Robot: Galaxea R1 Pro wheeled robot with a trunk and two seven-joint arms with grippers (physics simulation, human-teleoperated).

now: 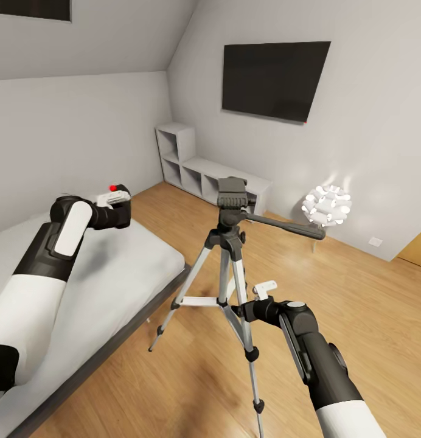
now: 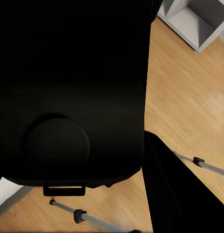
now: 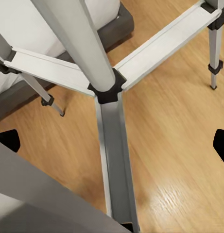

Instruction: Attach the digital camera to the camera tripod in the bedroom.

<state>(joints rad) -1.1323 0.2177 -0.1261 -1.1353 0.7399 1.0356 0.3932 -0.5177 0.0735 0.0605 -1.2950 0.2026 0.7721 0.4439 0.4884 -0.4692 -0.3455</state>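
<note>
While the left pincer (image 1: 116,205) grips the camera (image 1: 119,210) over the bed (image 1: 113,274), the right pincer (image 1: 250,304), jaws spread, brackets a tripod (image 1: 226,267) leg to steady it.

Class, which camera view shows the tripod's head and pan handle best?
The head view: the tripod stands whole, head and handle included. The right wrist view catches its legs and braces up close; the left wrist view, bits of leg behind the camera.
</note>
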